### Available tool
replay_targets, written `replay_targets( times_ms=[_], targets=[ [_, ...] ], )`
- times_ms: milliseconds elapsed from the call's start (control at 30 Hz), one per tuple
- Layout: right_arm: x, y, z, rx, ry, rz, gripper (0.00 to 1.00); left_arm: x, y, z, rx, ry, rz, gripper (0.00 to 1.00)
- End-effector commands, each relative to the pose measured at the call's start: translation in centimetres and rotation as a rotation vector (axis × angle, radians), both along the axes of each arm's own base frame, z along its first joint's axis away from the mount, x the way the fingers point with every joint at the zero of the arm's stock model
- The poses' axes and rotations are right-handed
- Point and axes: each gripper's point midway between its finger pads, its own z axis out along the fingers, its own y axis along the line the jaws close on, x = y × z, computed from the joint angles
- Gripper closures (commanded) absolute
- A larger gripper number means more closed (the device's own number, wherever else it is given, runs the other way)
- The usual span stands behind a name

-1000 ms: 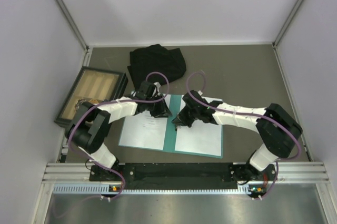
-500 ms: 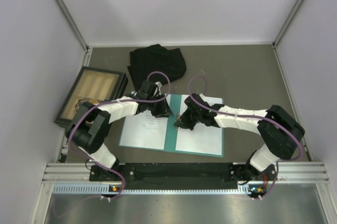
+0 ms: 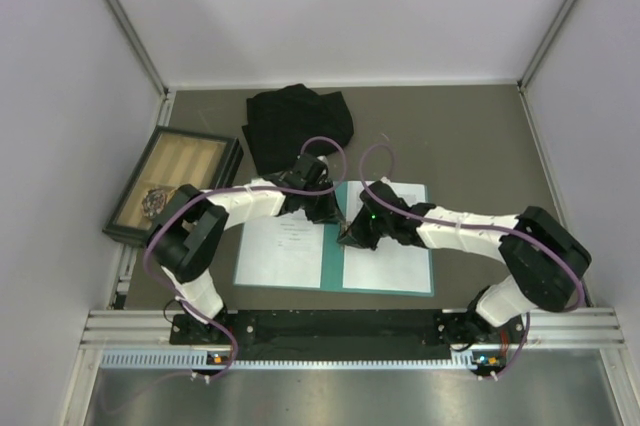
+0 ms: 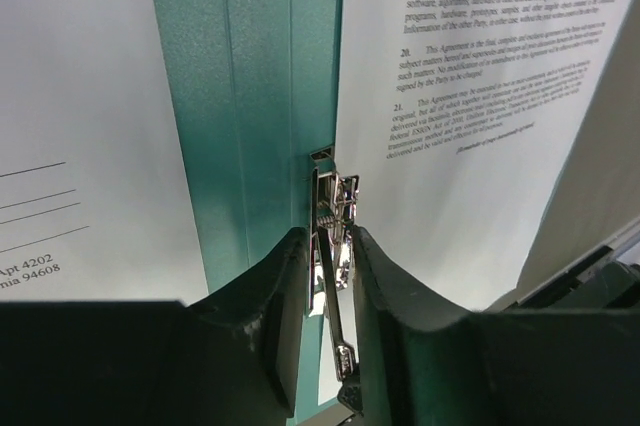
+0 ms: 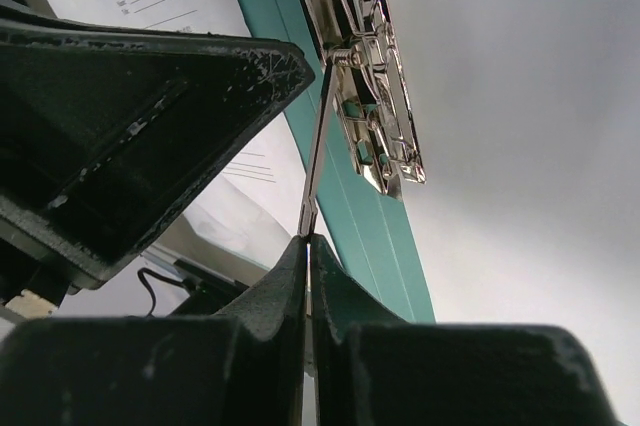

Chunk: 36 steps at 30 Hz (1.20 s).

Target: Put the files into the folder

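The teal folder [image 3: 332,264] lies open on the table with a white sheet on its left half [image 3: 285,246] and one on its right half [image 3: 388,261]. My left gripper [image 3: 325,211] is over the spine; in the left wrist view its jaws [image 4: 328,276] close on the sides of the metal clip [image 4: 335,208] between the two sheets [image 4: 80,96] [image 4: 470,146]. My right gripper [image 3: 349,237] is just beside it. In the right wrist view it [image 5: 308,246] is shut on the tip of the clip's thin lever [image 5: 318,161], which stands up from the clip [image 5: 378,116] on the folder [image 5: 400,266].
A black cloth [image 3: 298,124] lies behind the folder. A dark-framed wooden tray [image 3: 190,135] sits at the left by the wall, with a small object in its near corner. White walls enclose the table; the aluminium rail [image 3: 350,331] runs along the near edge.
The folder with its sheets has shifted a little to the right. My left gripper has moved right onto the spine. My right gripper has moved slightly nearer and lower along the spine.
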Motion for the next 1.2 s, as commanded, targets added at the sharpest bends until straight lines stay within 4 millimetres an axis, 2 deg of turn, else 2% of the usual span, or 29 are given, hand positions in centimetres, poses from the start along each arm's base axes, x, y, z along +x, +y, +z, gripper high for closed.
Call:
replay_targets(
  times_ms=[0, 200, 433, 633, 867, 933, 1033, 1167],
  targets=[
    [0.0, -1.3, -0.2, -0.001, -0.036, 0.026, 1.00, 1.3, -0.3, 0.1, 0.072, -0.037, 0.056, 0.71],
    [-0.4, -1.6, -0.7, 0.021, -0.034, 0.044, 1.00, 1.1, -1.3, -0.1, 0.120, -0.063, 0.061, 0.71],
    [-0.6, -1.8, -1.1, 0.026, -0.031, 0.054, 1.00, 1.2, -1.6, -1.2, 0.191, -0.082, 0.075, 0.71],
    [-0.8, -2.3, -1.4, 0.013, -0.029, 0.056, 1.00, 1.5, -1.1, -2.1, 0.269, -0.103, 0.082, 0.78],
    [-1.6, -4.5, -3.4, -0.081, 0.000, 0.059, 1.00, 1.2, -0.3, -3.7, 0.326, -0.095, 0.062, 0.93],
    [-1.8, -5.2, -4.1, -0.117, 0.017, 0.050, 1.00, 1.0, 0.0, -4.0, 0.336, -0.092, 0.051, 1.00],
    [-2.2, -6.0, -5.0, -0.145, 0.034, 0.048, 1.00, 0.8, 0.1, -4.3, 0.352, -0.083, 0.033, 1.00],
    [-2.0, -6.2, -5.2, -0.153, 0.021, 0.049, 1.00, 0.6, 0.0, -4.3, 0.342, -0.087, 0.012, 1.00]
  ],
)
